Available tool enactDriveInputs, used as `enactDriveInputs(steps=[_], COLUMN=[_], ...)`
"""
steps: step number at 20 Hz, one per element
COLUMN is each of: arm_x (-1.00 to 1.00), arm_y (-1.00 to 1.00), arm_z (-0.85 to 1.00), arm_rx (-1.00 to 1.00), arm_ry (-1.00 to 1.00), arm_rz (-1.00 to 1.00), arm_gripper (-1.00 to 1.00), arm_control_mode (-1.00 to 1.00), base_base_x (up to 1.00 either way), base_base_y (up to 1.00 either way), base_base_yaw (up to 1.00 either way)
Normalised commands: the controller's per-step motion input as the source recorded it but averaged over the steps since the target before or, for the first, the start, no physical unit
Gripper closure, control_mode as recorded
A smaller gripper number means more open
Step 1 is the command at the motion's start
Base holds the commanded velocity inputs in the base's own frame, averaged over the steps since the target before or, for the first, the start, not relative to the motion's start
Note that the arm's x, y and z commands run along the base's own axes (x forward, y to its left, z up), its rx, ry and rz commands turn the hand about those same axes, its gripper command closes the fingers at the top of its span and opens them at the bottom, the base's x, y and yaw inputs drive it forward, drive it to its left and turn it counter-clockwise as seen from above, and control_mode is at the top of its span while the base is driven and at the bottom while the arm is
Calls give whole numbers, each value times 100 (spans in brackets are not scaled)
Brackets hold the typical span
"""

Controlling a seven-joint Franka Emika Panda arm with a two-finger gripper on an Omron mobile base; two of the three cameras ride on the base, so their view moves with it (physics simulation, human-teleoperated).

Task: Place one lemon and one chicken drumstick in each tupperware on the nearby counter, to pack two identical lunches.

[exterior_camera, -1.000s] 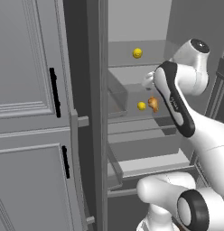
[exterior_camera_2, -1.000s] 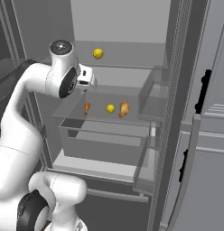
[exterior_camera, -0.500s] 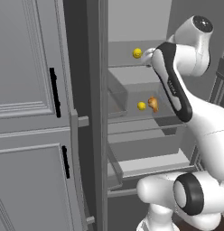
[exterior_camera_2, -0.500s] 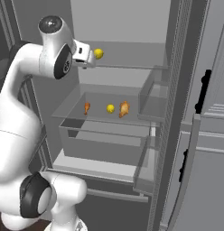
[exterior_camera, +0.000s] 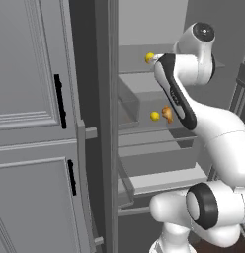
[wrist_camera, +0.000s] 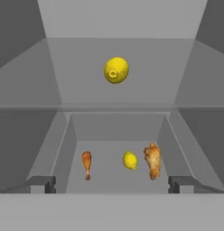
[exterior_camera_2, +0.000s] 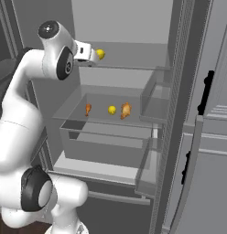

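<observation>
gripper [wrist_camera: 112, 184] wide open, empty, facing upper lemon [wrist_camera: 116, 70], apart

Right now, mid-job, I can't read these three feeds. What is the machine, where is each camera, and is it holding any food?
It is a white robot arm on a driving base, facing an open fridge. Two cameras ride behind it, left and right; the third looks along the gripper. The upper shelf holds one lemon. On the lower shelf lie a thin drumstick, a second lemon and a bigger chicken piece. The gripper is open, level with the upper lemon, and holds nothing.
</observation>
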Motion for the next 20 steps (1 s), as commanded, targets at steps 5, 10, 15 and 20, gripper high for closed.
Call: enactDriveInputs(steps=[5, 10, 15, 20], arm_x=[30, 61, 91, 57], arm_y=[-1, 0, -1, 0], arm_z=[31, 14, -2, 0], arm_rx=[0, 0, 0, 0], arm_ry=[3, 9, 0, 3], arm_rz=[-2, 0, 0, 0], arm_gripper=[-100, -100, -100, -100], arm_control_mode=[-100, -100, -100, -100], base_base_x=[0, 0, 0, 0], base_base_y=[0, 0, 0, 0], base_base_yaw=[0, 0, 0, 0])
